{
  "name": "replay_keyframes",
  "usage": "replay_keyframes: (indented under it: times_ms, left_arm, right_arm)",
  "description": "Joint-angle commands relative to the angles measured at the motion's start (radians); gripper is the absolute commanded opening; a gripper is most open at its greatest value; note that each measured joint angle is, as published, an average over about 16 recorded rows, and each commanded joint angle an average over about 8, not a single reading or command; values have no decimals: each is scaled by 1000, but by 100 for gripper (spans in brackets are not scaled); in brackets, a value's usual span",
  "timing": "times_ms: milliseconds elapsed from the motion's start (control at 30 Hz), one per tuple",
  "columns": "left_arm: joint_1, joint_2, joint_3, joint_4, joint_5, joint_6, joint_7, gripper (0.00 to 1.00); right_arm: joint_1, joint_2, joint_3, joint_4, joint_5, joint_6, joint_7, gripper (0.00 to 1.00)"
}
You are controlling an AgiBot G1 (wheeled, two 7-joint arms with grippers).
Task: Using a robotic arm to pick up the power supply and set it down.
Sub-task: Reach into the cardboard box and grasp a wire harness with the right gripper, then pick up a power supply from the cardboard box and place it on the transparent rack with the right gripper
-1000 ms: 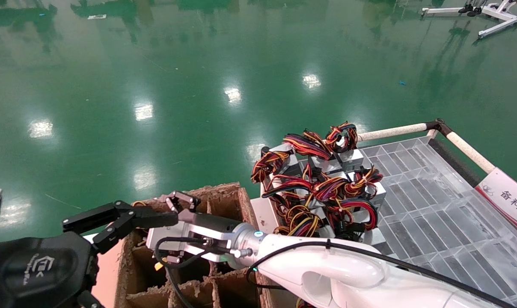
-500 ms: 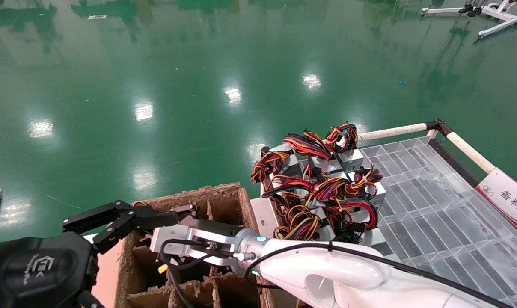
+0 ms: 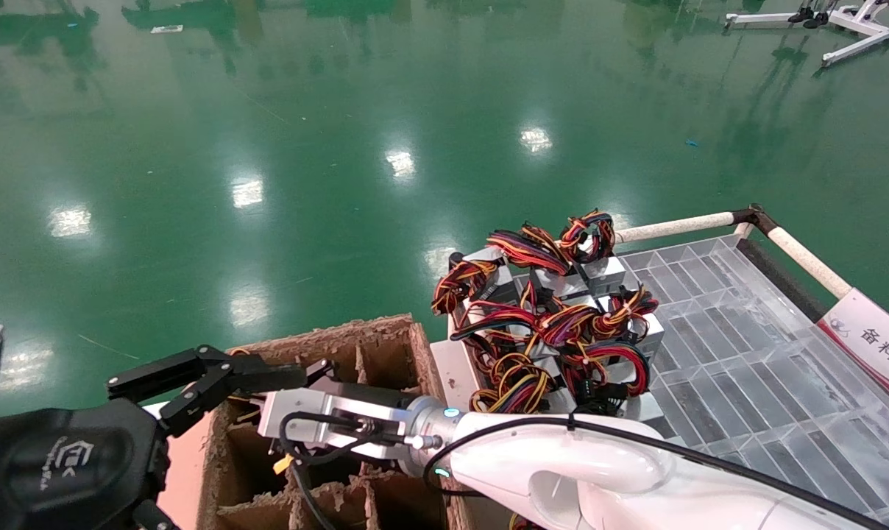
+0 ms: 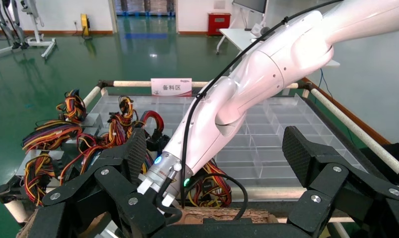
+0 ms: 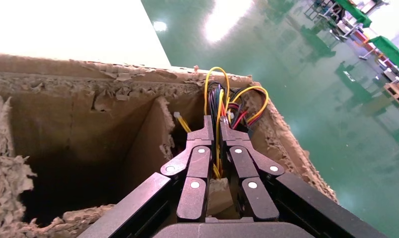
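The green floor (image 3: 268, 147) spread behind a clear-gridded cart (image 3: 746, 368) where a pile of silver boxes (image 3: 555, 316) with coloured wire loops sat at the left corner. Beside it stood a torn cardboard box (image 3: 385, 346) split into compartments. The robotic arm (image 3: 562, 471) reached across into a far compartment, its right gripper (image 5: 217, 130) pinched shut on the power supply (image 5: 232, 106), of which only the yellow, red and black wires showed. The left gripper (image 4: 212, 168) hung just beside the carton, its fingers (image 4: 299, 153) spread wide.
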Motion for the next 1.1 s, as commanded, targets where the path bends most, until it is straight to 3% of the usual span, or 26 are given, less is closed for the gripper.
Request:
replay_keyframes:
  times_ms: [33, 833, 1100]
  left_arm:
    - [0, 0, 0, 0, 0, 0, 0, 100]
    - [0, 0, 0, 0, 0, 0, 0, 100]
    - [0, 0, 0, 0, 0, 0, 0, 100]
  right_arm:
    - [0, 0, 3, -3, 3, -3, 0, 0]
    - [-2, 3, 122, -35, 127, -66, -149, 0]
    - [-2, 8, 164, -64, 188, -126, -203, 0]
